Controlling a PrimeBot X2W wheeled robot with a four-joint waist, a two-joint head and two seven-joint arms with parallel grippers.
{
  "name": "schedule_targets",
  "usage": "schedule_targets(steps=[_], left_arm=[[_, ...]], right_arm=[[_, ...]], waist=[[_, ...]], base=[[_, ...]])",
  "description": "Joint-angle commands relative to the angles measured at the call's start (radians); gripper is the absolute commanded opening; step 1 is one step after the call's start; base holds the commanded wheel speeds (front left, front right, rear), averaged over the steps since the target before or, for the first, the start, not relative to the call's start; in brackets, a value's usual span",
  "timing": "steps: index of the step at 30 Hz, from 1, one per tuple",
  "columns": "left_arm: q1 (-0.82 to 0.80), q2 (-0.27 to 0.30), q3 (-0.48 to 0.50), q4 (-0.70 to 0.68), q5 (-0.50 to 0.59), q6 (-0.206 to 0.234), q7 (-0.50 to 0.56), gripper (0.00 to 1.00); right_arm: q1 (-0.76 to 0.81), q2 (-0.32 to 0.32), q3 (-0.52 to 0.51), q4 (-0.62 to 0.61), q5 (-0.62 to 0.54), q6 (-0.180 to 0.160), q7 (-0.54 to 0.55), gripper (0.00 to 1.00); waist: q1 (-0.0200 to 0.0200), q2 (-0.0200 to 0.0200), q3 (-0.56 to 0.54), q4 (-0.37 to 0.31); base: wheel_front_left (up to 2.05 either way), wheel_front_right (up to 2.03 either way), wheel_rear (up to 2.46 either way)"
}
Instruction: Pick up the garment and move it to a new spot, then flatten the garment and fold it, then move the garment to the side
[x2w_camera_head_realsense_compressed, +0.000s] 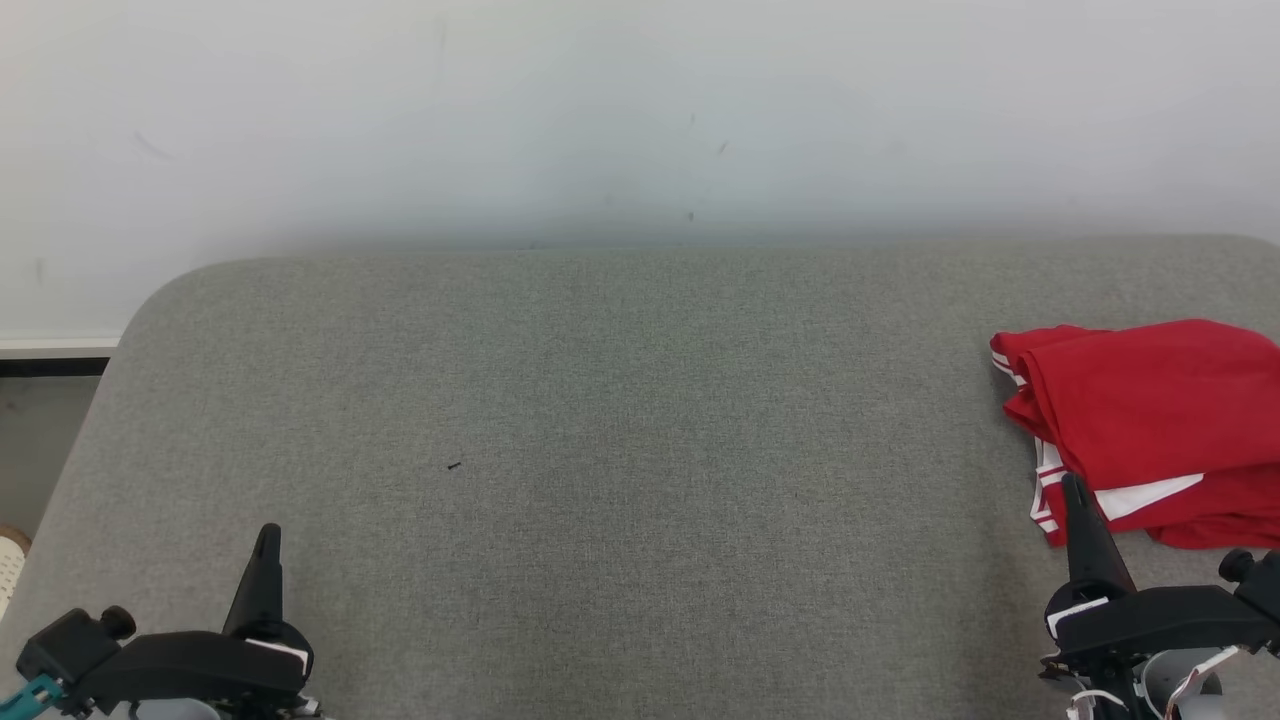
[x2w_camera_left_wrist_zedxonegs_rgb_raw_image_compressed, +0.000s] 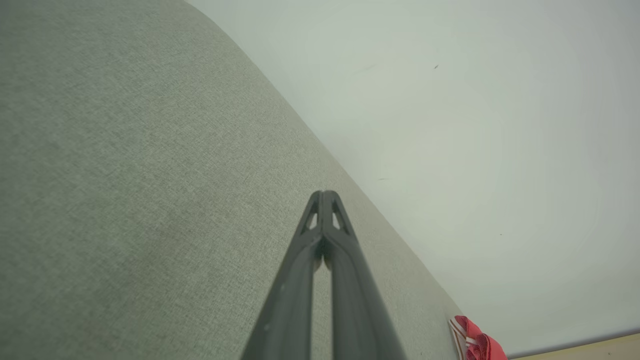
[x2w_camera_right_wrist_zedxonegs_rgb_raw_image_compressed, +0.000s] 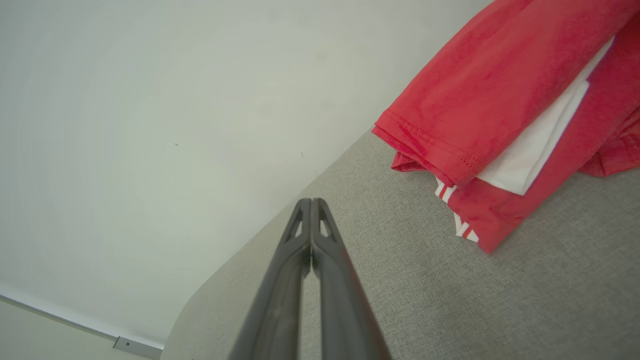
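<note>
Head view shows the left gripper (x2w_camera_head_realsense_compressed: 267, 540) at the lower left, its 2 long dark fingers pressed together on nothing, above bare fabric. The left wrist view agrees: both fingers (x2w_camera_left_wrist_zedxonegs_rgb_raw_image_compressed: 295, 285) meet at the tips. The right gripper (x2w_camera_head_realsense_compressed: 1077, 497) at the lower right is closed and empty too. From the head its tip overlaps the near-left edge of the red garment with white stripes and a white panel (x2w_camera_head_realsense_compressed: 1150, 420), but in the right wrist view the tips stand clear of the cloth, just beside its hemmed corner.

The garment lies in a loose, layered bundle at the far right of the grey woven padded surface with rounded corners (x2w_camera_head_realsense_compressed: 640, 400), and its right side runs past the picture's edge. 1 small dark speck (x2w_camera_head_realsense_compressed: 455, 465) sits left of the surface's middle, well apart from both grippers. A pale plain wall (x2w_camera_head_realsense_compressed: 640, 120) rises behind the surface's far edge.
</note>
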Motion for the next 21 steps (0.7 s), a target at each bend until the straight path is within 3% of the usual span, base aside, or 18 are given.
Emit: schedule_targets(steps=[1, 21], left_arm=[[-0.034, 0.003, 0.014, -0.004, -0.032, -0.009, 0.008, 0.0], [-0.084, -0.023, 0.067, 0.037, -0.22, -0.031, 0.075, 0.0]], right_arm=[[-0.025, -0.01, -0.004, -0.01, 0.031, 0.0, 0.005, 0.0], [-0.047, -0.012, -0.01, -0.001, 0.252, 0.0, 0.045, 0.0]], waist=[[0.0, 0.0, 0.0, 0.0], [0.0, 0.0, -0.001, -0.005]], base=[[0.0, 0.0, 0.0], [0.0, 0.0, 0.0]])
